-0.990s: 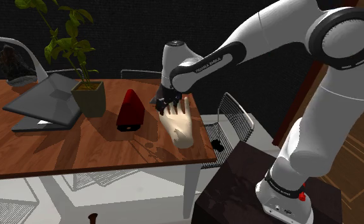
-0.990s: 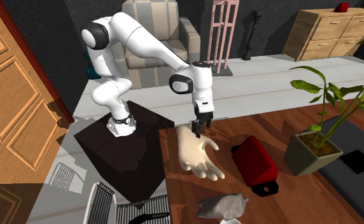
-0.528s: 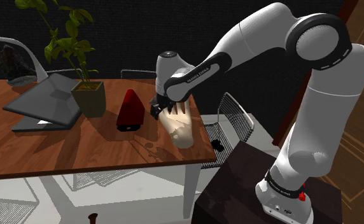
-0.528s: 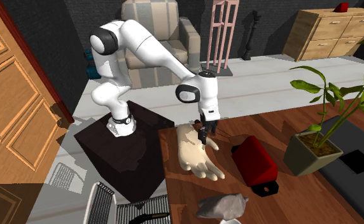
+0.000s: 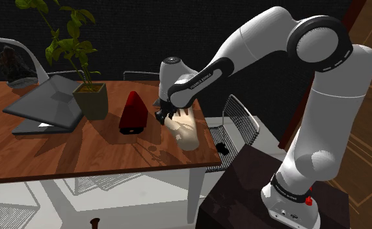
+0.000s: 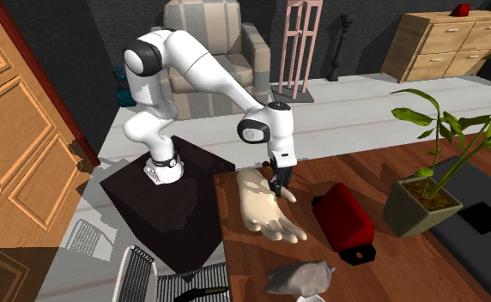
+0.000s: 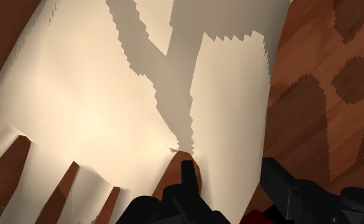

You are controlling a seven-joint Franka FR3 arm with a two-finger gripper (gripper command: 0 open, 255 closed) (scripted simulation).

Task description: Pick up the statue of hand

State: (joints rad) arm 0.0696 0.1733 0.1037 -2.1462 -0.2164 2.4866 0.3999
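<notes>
The statue of hand [image 5: 186,134] is cream-coloured and lies flat on the wooden table [image 5: 61,151], close to the edge nearest the stand. In the second exterior view the statue [image 6: 265,216] points its fingers away from the stand. My black gripper [image 5: 167,116] has come straight down on its thumb side [image 6: 278,184]. The wrist view shows the statue [image 7: 98,95] from close up. There the gripper [image 7: 231,179] has one finger in the notch between thumb and palm and the other against the thumb's outer side, so it is shut on the thumb.
A red wedge-shaped object [image 5: 133,112] stands just beyond the statue. Past it are a potted plant [image 5: 91,99] and a grey slanted device [image 5: 48,104]. A wire chair [image 5: 238,123] sits between table and stand [image 5: 269,195]. A grey crumpled lump [image 6: 300,276] lies near the table's edge.
The gripper has dropped from above the statue's fingers onto its thumb side, and its fingers have gone from wide apart to closed around the thumb. The statue has shifted a little.
</notes>
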